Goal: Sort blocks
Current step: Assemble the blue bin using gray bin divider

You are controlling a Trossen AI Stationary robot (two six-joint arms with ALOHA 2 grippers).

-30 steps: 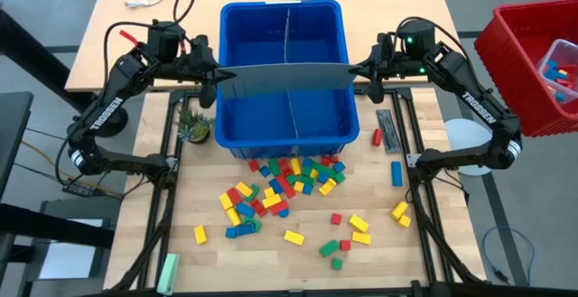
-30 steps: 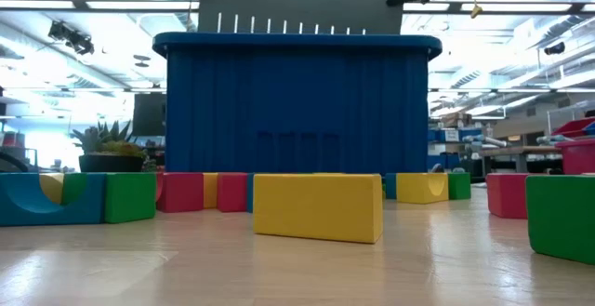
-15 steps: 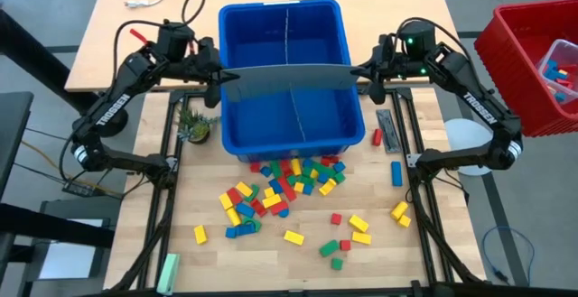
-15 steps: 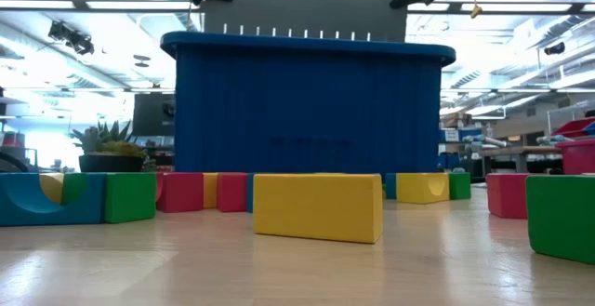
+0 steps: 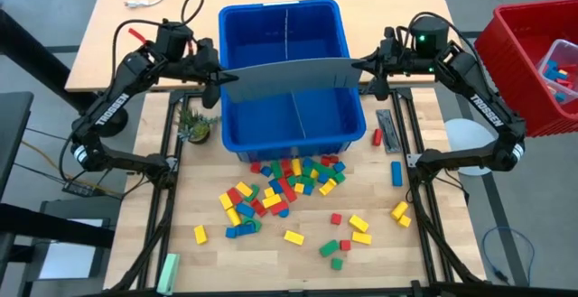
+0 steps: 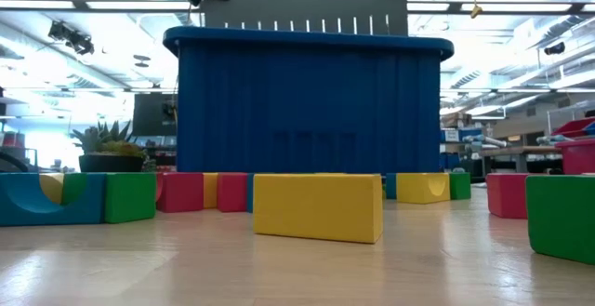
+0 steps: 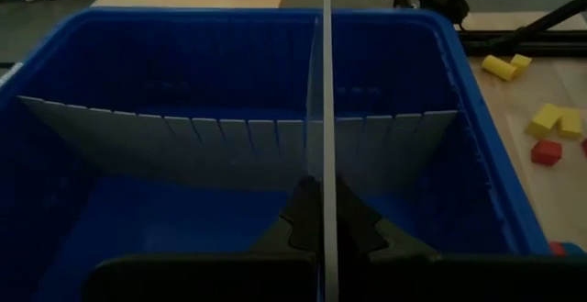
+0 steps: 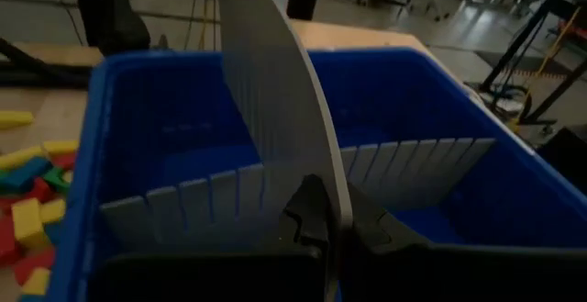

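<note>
Both grippers are clamped on opposite ends of one grey ridged panel (image 5: 287, 74): the left gripper (image 5: 219, 78) pinches its left edge, the right gripper (image 5: 358, 68) its right edge, and each wrist view shows the thin sheet running edge-on between that arm's closed fingers (image 7: 353, 224). The panel is held crosswise above the blue bin (image 5: 237, 107), at right angles to a second ridged panel (image 5: 291, 58) that already stands along the bin's length. Compared with a second ago, the right end of the held panel has been raised, so that the sheet now tilts up to the right, and in the low view its slotted edge sits slightly higher above the rim. This suggests alignment of the cross divider is still under way and it is not yet seated. The blocks (image 5: 291, 178) lie unsorted on the table (image 5: 203, 265), heaped just in front of the bin, with scattered strays nearer the front edge; none is seen inside the bin.
</note>
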